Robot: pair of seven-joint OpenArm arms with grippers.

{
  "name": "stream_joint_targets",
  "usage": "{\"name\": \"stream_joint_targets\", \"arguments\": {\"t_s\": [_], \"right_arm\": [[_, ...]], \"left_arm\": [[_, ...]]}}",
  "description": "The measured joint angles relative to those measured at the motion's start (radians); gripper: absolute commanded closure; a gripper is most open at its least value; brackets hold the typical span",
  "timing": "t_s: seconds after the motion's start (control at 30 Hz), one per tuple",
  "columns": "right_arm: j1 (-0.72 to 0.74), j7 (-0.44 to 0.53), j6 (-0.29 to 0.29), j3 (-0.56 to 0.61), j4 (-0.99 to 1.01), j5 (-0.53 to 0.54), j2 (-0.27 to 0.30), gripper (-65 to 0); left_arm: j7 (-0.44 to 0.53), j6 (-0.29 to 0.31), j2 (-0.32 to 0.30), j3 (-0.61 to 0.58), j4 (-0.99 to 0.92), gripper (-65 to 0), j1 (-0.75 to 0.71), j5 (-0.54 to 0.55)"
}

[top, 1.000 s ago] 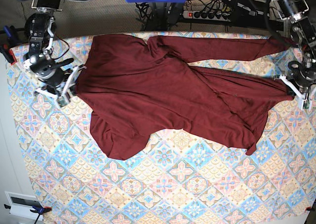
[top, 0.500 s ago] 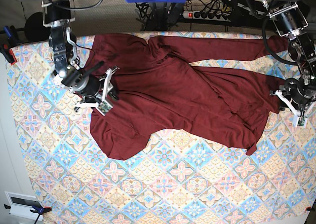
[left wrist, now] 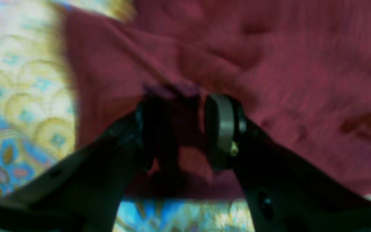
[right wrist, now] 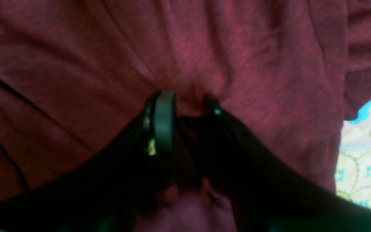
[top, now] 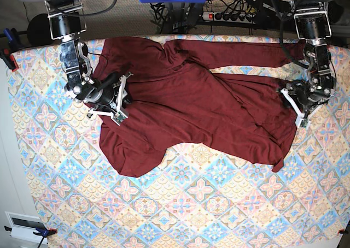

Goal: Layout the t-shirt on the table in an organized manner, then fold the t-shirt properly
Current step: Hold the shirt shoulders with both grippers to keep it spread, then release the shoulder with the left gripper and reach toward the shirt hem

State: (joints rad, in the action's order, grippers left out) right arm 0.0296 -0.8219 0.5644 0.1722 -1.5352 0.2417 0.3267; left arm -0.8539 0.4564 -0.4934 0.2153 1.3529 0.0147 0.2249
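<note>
Maroon jersey t-shirt (top: 191,103) lying crumpled across far half of desk (top: 180,204), one sleeve stretching along far edge toward right, hem bunching near left. Pastel tile cloth showing around it. Left hand (left wrist: 185,129) sitting over shirt's right edge, fingers (left wrist: 221,129) standing partly apart, fabric lying between them; whether pinching it, cannot tell. Right hand (right wrist: 185,109) hovering over shirt's left part, fingers narrowly apart, fold of fabric bunching between them; grip unclear.

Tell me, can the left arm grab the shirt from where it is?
Probably yes. The left gripper sits right at the shirt edge, jaws apart over the cloth, with nothing in the way.
</note>
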Motion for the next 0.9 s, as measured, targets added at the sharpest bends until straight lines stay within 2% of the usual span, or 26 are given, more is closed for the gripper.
{"name": "stream_joint_targets", "arguments": {"t_s": [0.1,0.17,0.27,0.4,0.5,0.67,0.73,0.8,0.9], "right_arm": [[-0.006,0.014,0.000,0.000,0.005,0.005,0.009,-14.1],[-0.014,0.014,0.000,-0.004,0.005,0.005,0.009,-14.1],[-0.027,0.029,-0.010,-0.010,0.003,0.008,0.008,-14.1],[-0.027,0.011,0.003,-0.081,0.026,0.027,0.010,-14.1],[-0.026,0.002,0.003,-0.091,0.027,0.024,0.015,-14.1],[-0.021,-0.010,0.003,-0.094,0.027,0.023,0.014,-14.1],[-0.022,-0.002,0.004,-0.094,0.027,0.023,0.014,-14.1],[-0.023,-0.002,0.003,-0.094,0.028,0.024,0.014,-14.1],[-0.022,-0.001,0.003,-0.094,0.029,0.021,0.014,-14.1]], "left_arm": [[0.008,-0.008,-0.013,-0.045,0.007,-24.4,-0.018,-0.018],[0.049,-0.011,-0.038,-0.064,0.019,-23.7,-0.052,0.001],[0.040,0.006,-0.078,-0.069,0.025,-18.1,-0.091,0.061],[0.036,0.012,-0.137,-0.075,0.032,-11.3,-0.151,0.153],[0.046,0.016,-0.206,-0.068,0.036,-11.7,-0.232,0.248],[-0.044,0.009,-0.296,-0.064,0.173,-11.6,-0.401,0.348],[-0.092,0.018,-0.293,-0.002,0.231,-11.7,-0.468,0.405],[-0.105,0.025,-0.276,0.110,0.281,-11.8,-0.514,0.476],[-0.090,0.007,-0.277,0.283,0.314,-11.8,-0.503,0.564]]}}
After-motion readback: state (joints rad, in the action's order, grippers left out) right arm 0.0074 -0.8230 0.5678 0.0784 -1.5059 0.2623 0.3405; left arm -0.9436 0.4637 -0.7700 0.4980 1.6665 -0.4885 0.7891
